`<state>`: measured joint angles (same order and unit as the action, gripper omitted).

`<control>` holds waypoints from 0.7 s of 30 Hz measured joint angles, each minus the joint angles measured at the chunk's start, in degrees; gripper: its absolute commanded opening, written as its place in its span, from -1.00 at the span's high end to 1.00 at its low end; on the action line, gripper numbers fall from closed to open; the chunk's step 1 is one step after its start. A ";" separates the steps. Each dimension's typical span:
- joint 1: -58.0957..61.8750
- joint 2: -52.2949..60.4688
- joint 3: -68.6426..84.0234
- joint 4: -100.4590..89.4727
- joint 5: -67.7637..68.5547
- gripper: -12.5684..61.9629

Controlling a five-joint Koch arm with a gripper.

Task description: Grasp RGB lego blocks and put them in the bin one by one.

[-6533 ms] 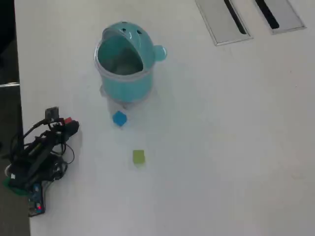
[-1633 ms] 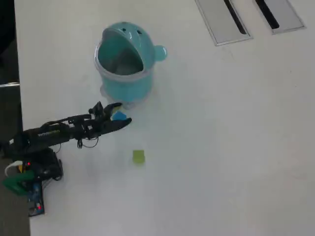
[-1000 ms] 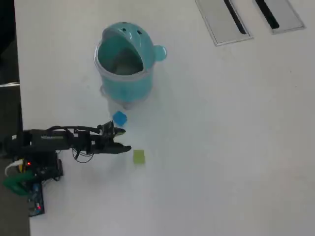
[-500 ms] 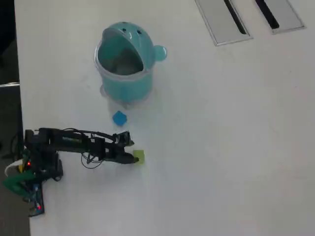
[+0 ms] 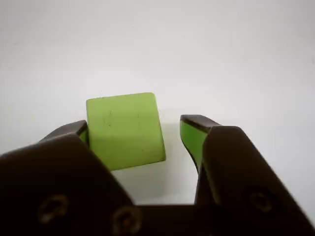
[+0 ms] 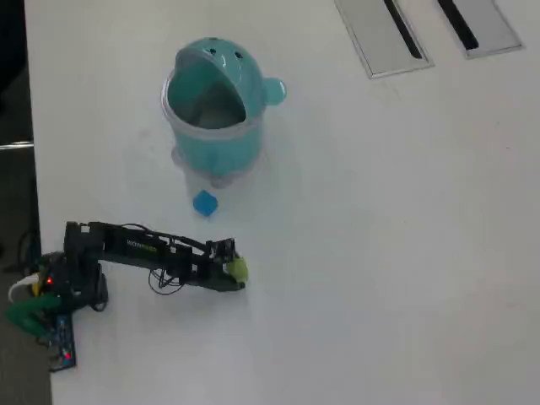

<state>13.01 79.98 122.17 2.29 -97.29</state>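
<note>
A yellow-green lego block [image 5: 125, 129] lies on the white table between the jaws of my gripper [image 5: 134, 127]. The left jaw sits against the block's side, and a strip of table shows between the block and the right jaw, so the gripper is open. Seen from overhead, the gripper [image 6: 236, 272] reaches in from the left and partly covers the green block [image 6: 240, 268]. A blue block [image 6: 204, 203] rests farther up the table, just below the teal bin [image 6: 215, 135], whose mouth faces up.
Two flat grey slotted panels [image 6: 384, 34] [image 6: 472, 24] lie at the top right of the overhead view. The arm's base and wiring [image 6: 51, 291] sit by the table's left edge [image 6: 32, 169]. White tabletop spreads to the right of the blocks.
The arm unfolded from its rest pose, reached toward the blue block, then swung down the overhead view. Its jaws now stand round the green block. Neither block has moved.
</note>
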 measured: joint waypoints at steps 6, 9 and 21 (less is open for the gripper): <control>-1.67 -0.88 -1.23 -3.25 6.06 0.08; -3.60 -0.62 -1.23 -4.48 7.73 0.20; -8.61 7.65 -0.26 -4.48 11.07 0.26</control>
<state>4.39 87.63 121.90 -2.20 -86.22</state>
